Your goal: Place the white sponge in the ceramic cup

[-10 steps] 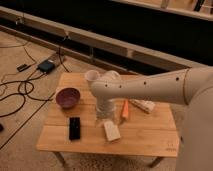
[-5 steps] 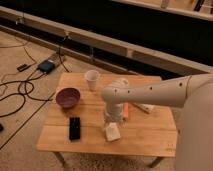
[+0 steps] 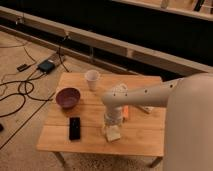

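Note:
The white sponge lies flat on the wooden table, near the front middle. My gripper hangs straight down over it, right at the sponge's top edge. The ceramic cup stands upright at the table's back, left of centre, well apart from the gripper. My white arm reaches in from the right.
A dark purple bowl sits at the table's left. A black remote-like bar lies in front of it. An orange item and a long white packet lie partly hidden behind my arm. Cables and a box are on the floor left.
My arm has swung away from the cup, which now stands uncovered, and the gripper has come down over the sponge. The sponge has stayed in place.

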Controlling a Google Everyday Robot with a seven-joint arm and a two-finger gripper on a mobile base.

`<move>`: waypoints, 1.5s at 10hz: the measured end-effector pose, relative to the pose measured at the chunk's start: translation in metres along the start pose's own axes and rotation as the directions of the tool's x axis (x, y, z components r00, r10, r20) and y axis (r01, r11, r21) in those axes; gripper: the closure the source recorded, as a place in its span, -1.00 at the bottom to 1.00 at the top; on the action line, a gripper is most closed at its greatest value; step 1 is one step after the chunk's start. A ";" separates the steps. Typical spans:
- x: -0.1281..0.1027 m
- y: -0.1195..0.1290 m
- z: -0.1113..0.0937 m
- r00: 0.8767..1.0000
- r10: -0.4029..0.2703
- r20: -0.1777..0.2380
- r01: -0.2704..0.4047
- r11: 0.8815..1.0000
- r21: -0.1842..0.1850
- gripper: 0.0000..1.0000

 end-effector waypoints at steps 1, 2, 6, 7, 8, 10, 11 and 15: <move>-0.002 0.001 0.004 1.000 -0.009 -0.007 0.009 1.000 0.005 -0.30; -0.005 0.002 0.006 1.000 -0.018 -0.008 0.018 1.000 0.009 -0.30; -0.018 0.001 0.009 0.999 -0.039 -0.004 0.040 0.999 0.035 -0.30; -0.024 -0.002 0.008 0.999 -0.041 0.004 0.041 0.998 0.046 -0.30; -0.028 -0.003 0.007 0.999 -0.042 0.008 0.041 0.998 0.050 -0.30; -0.035 -0.003 0.006 0.999 -0.050 0.011 0.049 0.997 0.059 -0.30; -0.036 -0.002 0.007 0.998 -0.055 0.008 0.054 0.997 0.062 -0.30; -0.041 0.004 0.008 0.998 -0.066 -0.002 0.066 0.996 0.066 0.09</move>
